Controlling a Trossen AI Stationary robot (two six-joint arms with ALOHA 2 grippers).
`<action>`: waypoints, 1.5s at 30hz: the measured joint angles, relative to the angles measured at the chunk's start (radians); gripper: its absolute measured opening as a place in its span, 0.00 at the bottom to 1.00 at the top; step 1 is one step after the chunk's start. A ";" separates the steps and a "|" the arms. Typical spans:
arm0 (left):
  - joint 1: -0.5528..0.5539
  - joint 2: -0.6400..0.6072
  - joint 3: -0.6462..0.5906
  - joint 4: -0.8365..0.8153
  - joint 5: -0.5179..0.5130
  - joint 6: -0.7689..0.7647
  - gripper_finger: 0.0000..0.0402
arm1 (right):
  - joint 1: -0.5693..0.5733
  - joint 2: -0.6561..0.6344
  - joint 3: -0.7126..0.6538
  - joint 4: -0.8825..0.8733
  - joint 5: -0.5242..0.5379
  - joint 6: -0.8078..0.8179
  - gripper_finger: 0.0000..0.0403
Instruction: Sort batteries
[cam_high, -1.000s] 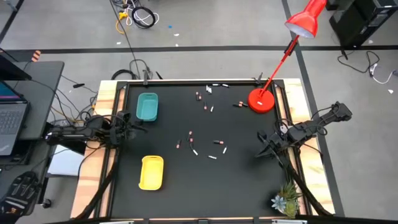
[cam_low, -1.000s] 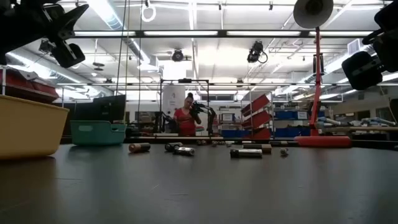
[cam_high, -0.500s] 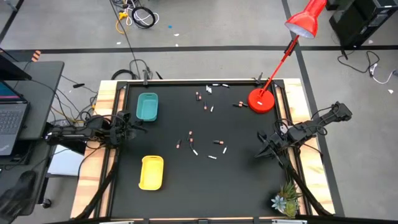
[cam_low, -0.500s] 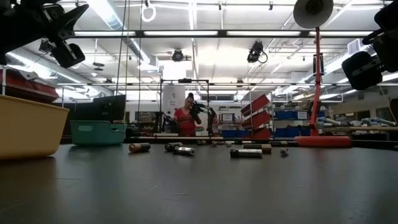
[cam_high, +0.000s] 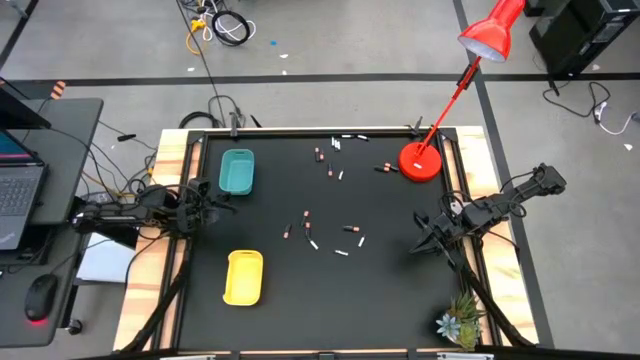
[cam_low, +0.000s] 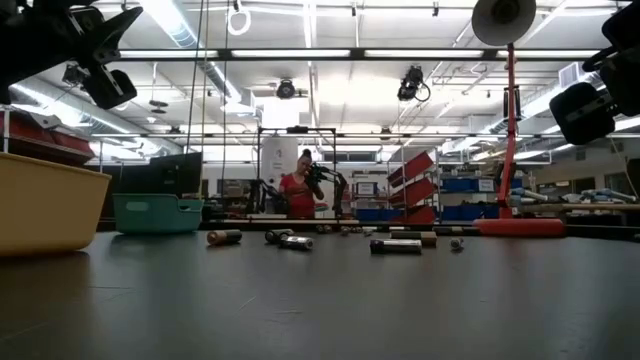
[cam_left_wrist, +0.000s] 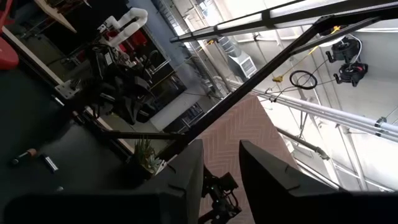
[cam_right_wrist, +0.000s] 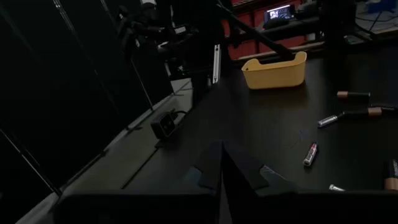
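High view – thin cylindrical batteries (cam_high: 347, 229) on matte black table (cam_high: 380, 290), left hand (cam_high: 222, 209) parted, right hand (cam_high: 422, 245) closed, empty.

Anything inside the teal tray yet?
From above, the teal tray shows only its bare floor, no batteries. In the low view its near wall hides the inside.

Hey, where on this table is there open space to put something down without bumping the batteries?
Bare mat lies along the near edge between the yellow tray and the plant. Crowded: the batteries mid-table, and more by the lamp base.
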 joint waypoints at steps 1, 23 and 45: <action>0.000 0.000 0.000 0.000 0.000 0.000 0.28 | 0.000 0.000 0.000 0.000 0.000 0.000 0.06; 0.000 0.000 0.000 0.000 0.000 0.000 0.28 | 0.000 0.000 0.000 0.000 0.000 0.000 0.06; 0.000 0.001 0.000 -0.005 -0.686 0.186 0.28 | 0.000 0.000 0.000 0.000 0.000 0.000 0.06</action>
